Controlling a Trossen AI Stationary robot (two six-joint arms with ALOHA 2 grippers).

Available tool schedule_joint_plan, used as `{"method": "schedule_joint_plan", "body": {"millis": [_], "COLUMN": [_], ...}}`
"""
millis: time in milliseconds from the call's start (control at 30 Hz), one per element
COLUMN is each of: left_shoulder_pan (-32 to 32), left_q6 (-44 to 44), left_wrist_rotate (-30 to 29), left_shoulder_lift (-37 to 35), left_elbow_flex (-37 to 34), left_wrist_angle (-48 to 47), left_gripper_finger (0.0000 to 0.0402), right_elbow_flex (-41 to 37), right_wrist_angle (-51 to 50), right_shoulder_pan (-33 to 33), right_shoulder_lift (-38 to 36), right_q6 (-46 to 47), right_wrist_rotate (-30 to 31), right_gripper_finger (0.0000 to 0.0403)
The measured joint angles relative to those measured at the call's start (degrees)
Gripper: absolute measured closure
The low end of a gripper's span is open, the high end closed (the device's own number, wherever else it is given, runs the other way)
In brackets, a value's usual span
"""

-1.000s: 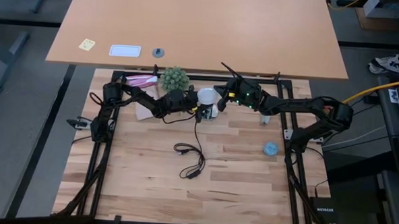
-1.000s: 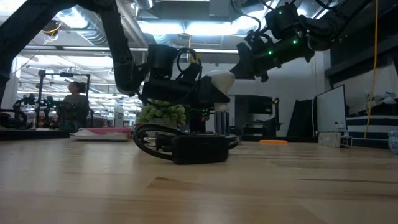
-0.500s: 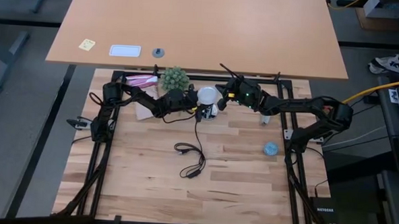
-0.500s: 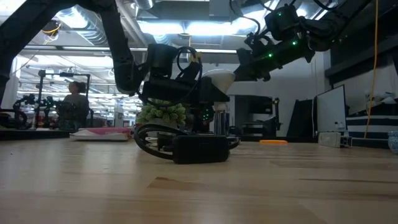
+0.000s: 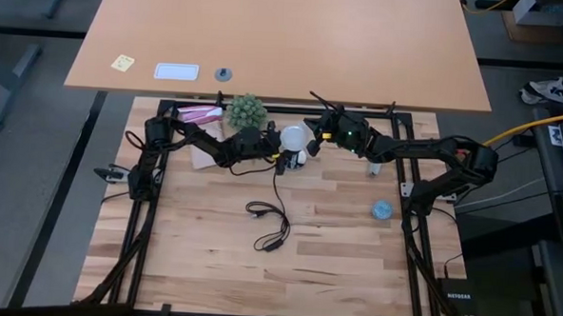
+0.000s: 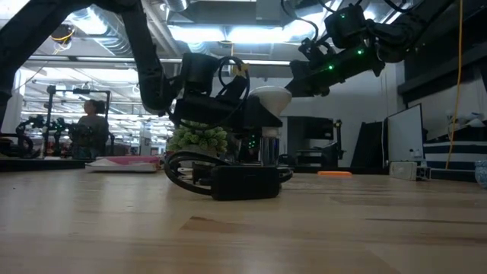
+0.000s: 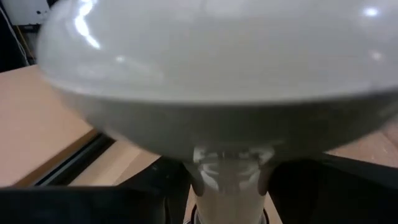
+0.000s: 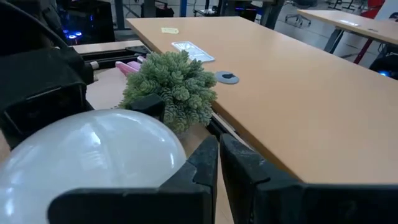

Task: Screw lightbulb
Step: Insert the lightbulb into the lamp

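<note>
Barely shifted since a second ago, the right gripper (image 5: 310, 140) – fingers pinched together – touches the lightbulb (image 5: 292, 137) dome. Left gripper (image 5: 274, 153) grips the white neck (image 6: 267, 151) beneath it, beside the green plant (image 5: 246, 110).

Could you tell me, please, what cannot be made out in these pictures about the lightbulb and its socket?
- Thread engagement: in the left wrist view the lightbulb fills the frame; the picture's lower edge cuts off its base.
- Socket: in the low view the left gripper and the black cord hide it.
- Right gripper: the dome blocks any contact.
</note>
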Motion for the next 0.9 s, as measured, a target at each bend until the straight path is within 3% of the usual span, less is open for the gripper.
{"method": "schedule_joint_plan", "body": {"millis": [133, 333, 733, 900], "left_shoulder_pan": [-0.07, -0.09, -0.09, -0.14], "left_q6": [-0.19, -0.22, -1.06, -1.46], "left_wrist_rotate": [0.01, 0.06, 0.12, 0.12], "left_shoulder_lift": [0.0, 0.02, 0.02, 0.04], "left_elbow_flex": [0.0, -0.02, -0.02, -0.04], "left_wrist_angle": [-0.16, -0.32, -1.46, -1.48], "left_gripper_finger": [0.024, 0.024, 0.024, 0.024], "right_elbow_flex": [0.0, 0.02, 0.02, 0.04], "right_wrist_angle": [-0.56, -5.2, -14.89, -20.94], "right_shoulder_pan": [-0.04, -0.07, -0.15, -0.15], "right_shoulder_lift": [-0.02, -0.02, -0.03, -0.04], "right_q6": [0.0, 0.17, 0.09, 0.53], "right_wrist_rotate": [0.83, 7.45, 6.3, 2.03], "right_gripper_finger": [0.0377, 0.0377, 0.0377, 0.0377]}}
